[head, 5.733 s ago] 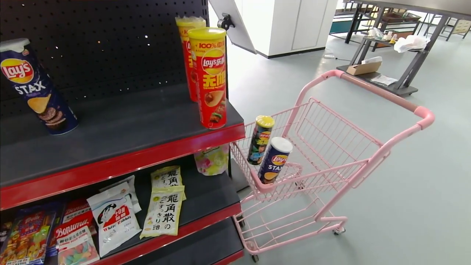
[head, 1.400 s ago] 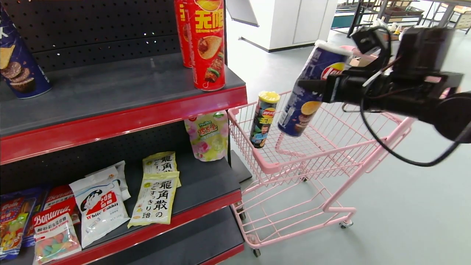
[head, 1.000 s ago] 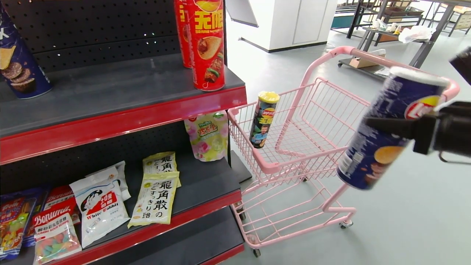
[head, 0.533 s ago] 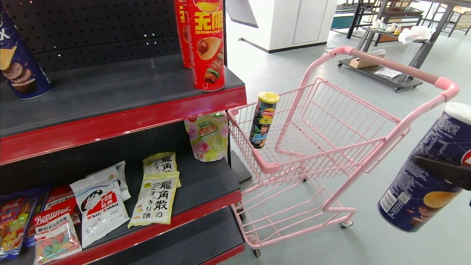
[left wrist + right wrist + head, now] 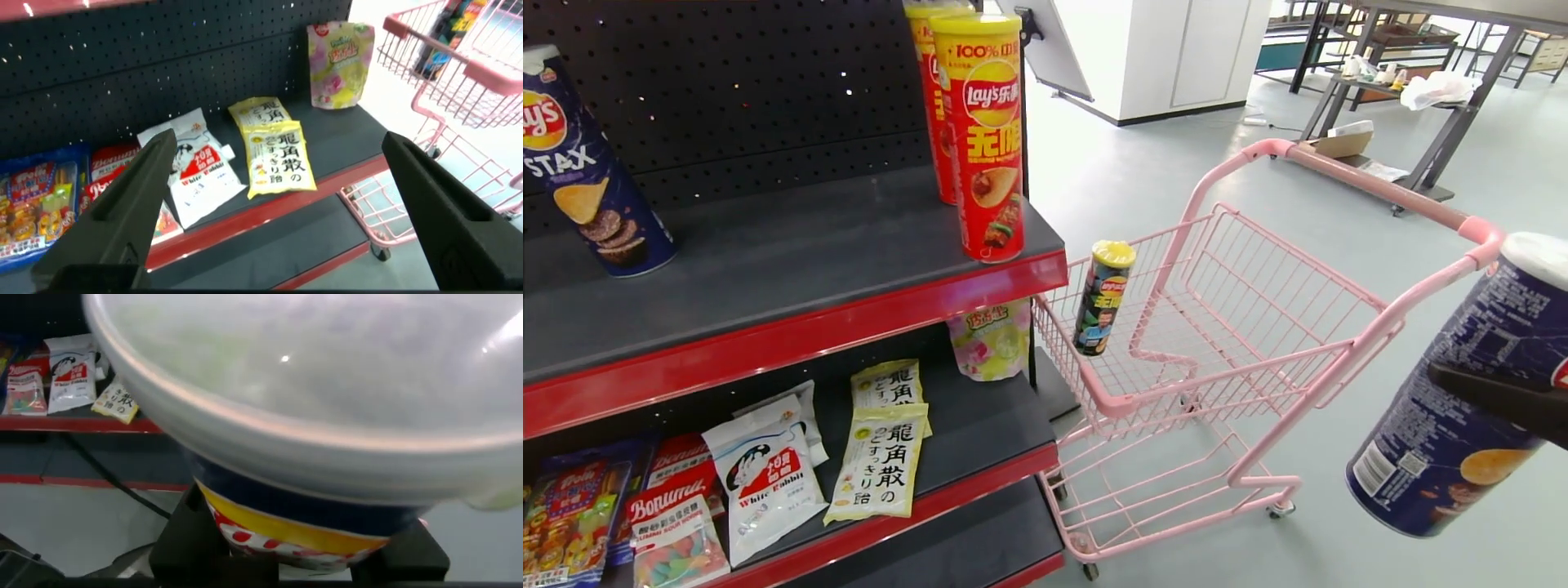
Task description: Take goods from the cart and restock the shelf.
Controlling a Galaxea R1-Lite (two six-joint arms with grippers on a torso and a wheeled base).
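Holding the blue can (image 5: pixel 1478 327) tilted, near and right of the cart (image 5: pixel 1339 351), the right gripper (image 5: pixel 1503 400) has its jaws clamped on the can's middle. I would straighten it before setting it on the upper shelf (image 5: pixel 768 269). The left gripper (image 5: pixel 278 139) has its jaws wide apart and empty.

Pale grey-green smooth floor (image 5: pixel 1143 180) takes up most of the right half. Top centre there's a tall white cabinet block with a black plinth (image 5: pixel 1176 49). Upper right corner has dark metal-framed work tables (image 5: pixel 1447 139), with an open cardboard box (image 5: pixel 1339 145) on a low shelf.
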